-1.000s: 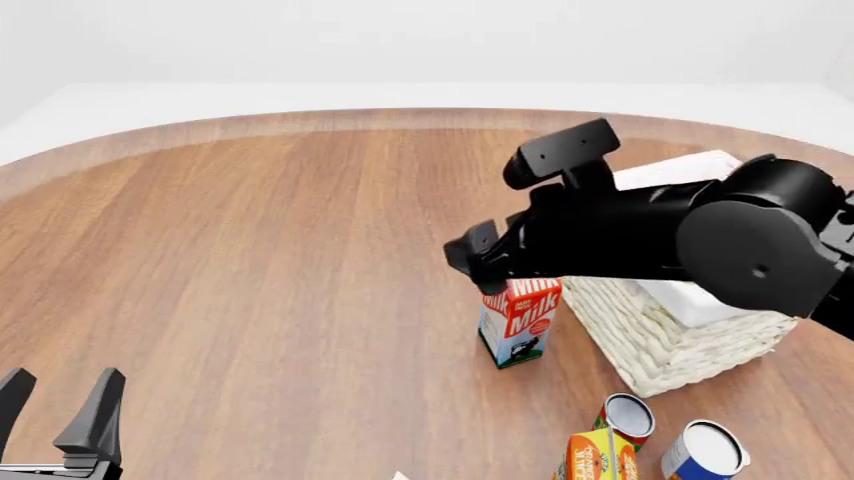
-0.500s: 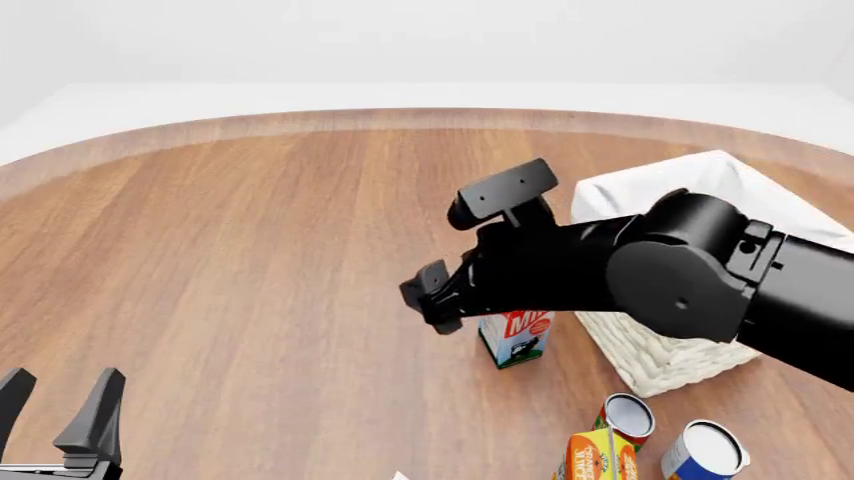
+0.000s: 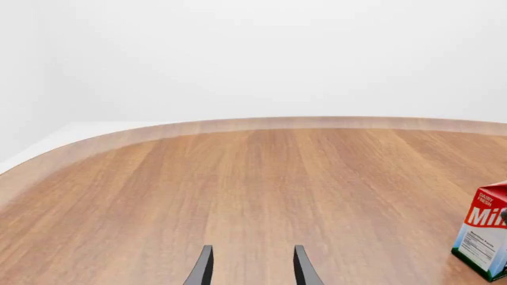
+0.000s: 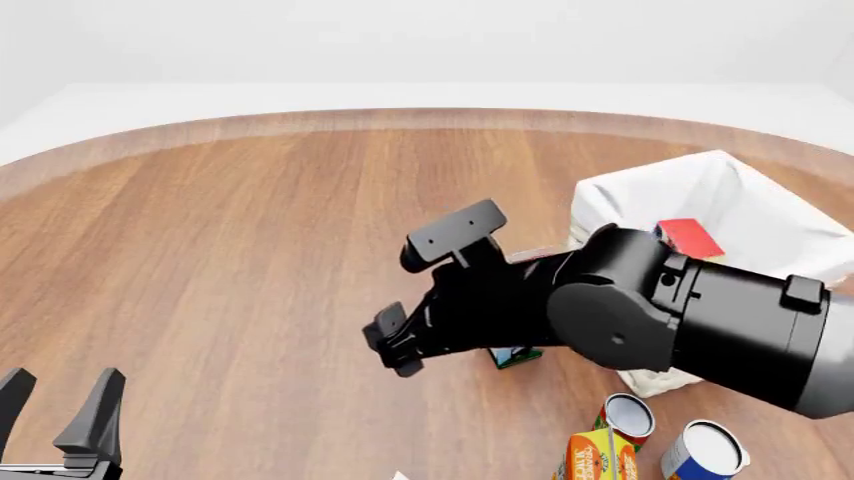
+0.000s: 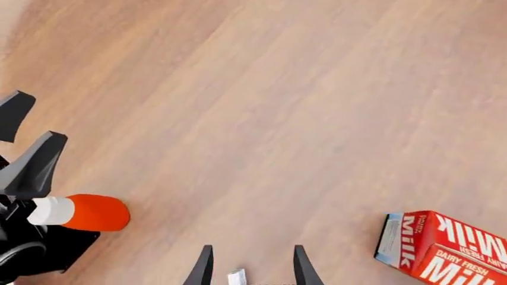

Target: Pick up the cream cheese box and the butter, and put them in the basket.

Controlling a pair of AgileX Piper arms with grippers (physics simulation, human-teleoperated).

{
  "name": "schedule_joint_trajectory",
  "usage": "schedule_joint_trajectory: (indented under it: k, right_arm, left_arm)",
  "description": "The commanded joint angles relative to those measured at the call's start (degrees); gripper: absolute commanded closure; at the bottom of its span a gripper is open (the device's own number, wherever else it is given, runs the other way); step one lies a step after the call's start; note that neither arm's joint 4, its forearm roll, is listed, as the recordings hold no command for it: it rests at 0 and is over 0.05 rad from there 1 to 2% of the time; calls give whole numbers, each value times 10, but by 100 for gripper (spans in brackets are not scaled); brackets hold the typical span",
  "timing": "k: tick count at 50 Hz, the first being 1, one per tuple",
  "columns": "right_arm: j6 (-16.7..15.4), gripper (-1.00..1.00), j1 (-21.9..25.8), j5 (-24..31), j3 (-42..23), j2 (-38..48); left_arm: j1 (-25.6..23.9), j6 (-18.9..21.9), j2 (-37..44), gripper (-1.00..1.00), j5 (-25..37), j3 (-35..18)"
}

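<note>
Now we see the right end effector (image 4: 391,345) held above the wooden table (image 4: 267,230), near its middle, its two dark fingers (image 5: 204,268) spread apart with nothing between them. Our right arm (image 4: 667,320) stretches back behind it and hides most of a red milk carton (image 5: 443,244), which stands just beside the basket (image 4: 627,200). We find the butter (image 4: 689,239) lying inside that white lined basket, a red carton against the cloth. We cannot make out the cream cheese box in any view. Near the table's front edge on the right stand two tins (image 4: 625,416) and an orange-yellow carton (image 4: 595,456). Our left end effector (image 4: 60,420) sits at the lower left, fingers parted and holding nothing; an orange and white bottle (image 5: 79,212) lies beside it.
</note>
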Motion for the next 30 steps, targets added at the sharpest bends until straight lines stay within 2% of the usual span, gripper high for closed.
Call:
schedule_joint_trajectory:
  k: [1, 22, 30]
  right_arm:
    - [5, -100, 31, 9, -11, 24]
    - [29, -100, 39, -13, 36, 47]
    - [37, -100, 51, -14, 35, 62]
  left_arm:
    - [0, 0, 0, -100, 0, 0]
    - [0, 0, 0, -100, 0, 0]
    - [0, 0, 0, -100, 0, 0]
